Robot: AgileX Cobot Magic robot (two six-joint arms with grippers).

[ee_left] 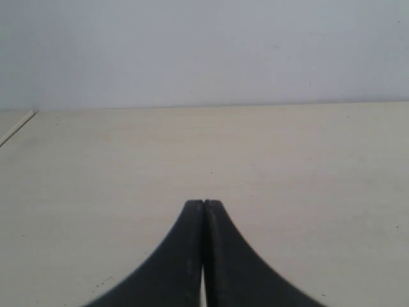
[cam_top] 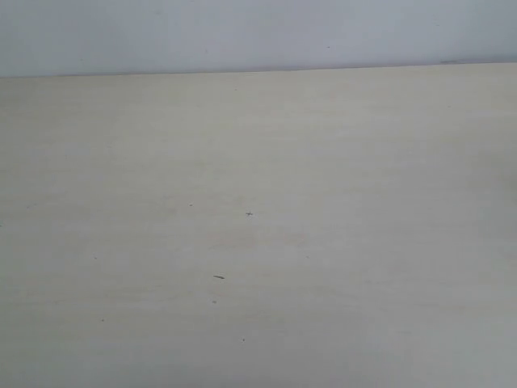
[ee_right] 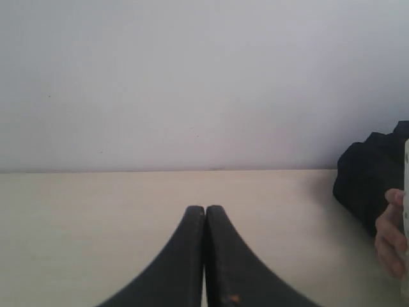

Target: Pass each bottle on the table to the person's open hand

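Surface: tabletop (cam_top: 339, 186) — pale beige wood-grain, taking up nearly the whole exterior view, running from the 6 o'clock edge to a straight far edge near 12 o'clock.

Backdrop: wall (cam_top: 258, 32), plain grey-white, standing behind that far edge as a band across 12 o'clock. It is also backing both wrist views.

Tool: left gripper (ee_left: 203, 203), black. Its two curved fingers (ee_left: 182, 256) are pressing flat against each other up to the tips and gripping nothing. It is sitting well above bare tabletop, not touching the surface.

Tool: right gripper (ee_right: 205, 208), black, jaws likewise closing fully on each other with nothing between them. A small orange fleck is showing on one finger.

Garment: black sleeve (ee_right: 367, 185), bunching at the frame edge of the right wrist view over the far part of the table, well apart from the right gripper.

Receiver: person's hand (ee_right: 388, 236), bare and light-skinned, only a few fingers showing just beside the sleeve. They are lying against a pale sliver (ee_right: 406, 192) cut off by the frame edge — too little is showing to tell whether it is a bottle, or whether the palm is open.

Marks: speck (cam_top: 249, 213) sitting near the centre of the exterior view, and a dark dash (cam_top: 219, 277) lying toward 7 o'clock from it.
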